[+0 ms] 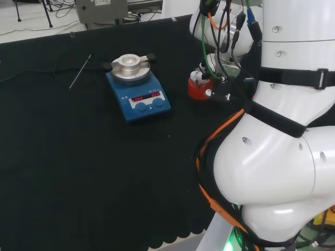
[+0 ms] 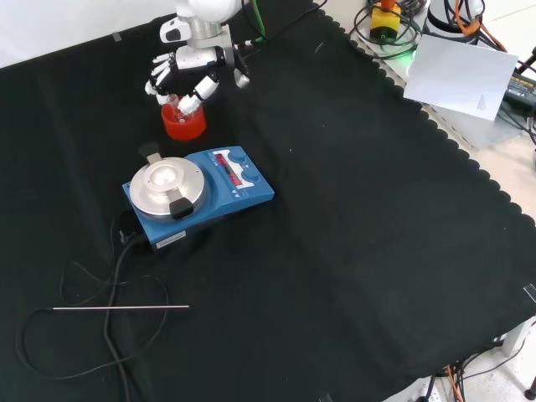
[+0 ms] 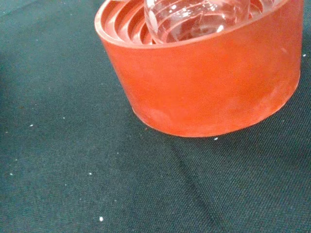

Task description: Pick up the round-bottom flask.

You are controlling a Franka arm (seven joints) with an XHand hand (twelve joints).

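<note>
The round-bottom flask (image 3: 194, 17) is clear glass and sits in a red ribbed ring stand (image 3: 209, 82). In the front view the stand (image 2: 184, 126) is at the upper left of the cloth, and the flask's neck (image 2: 177, 105) rises from it. The hand (image 2: 191, 67) hangs just above, its fingers (image 2: 159, 84) and thumb (image 2: 196, 96) lowered on either side of the neck, open. No contact shows. In the head view the stand (image 1: 199, 90) lies beside the arm's white links, with cables in front of the hand.
A blue stirrer plate with a round metal top (image 2: 201, 188) (image 1: 138, 94) stands near the stand. Its black cable (image 2: 92, 335) loops across the cloth. A thin metal rod (image 2: 121, 307) (image 1: 80, 71) lies across it. White paper (image 2: 465, 75) lies off the bench.
</note>
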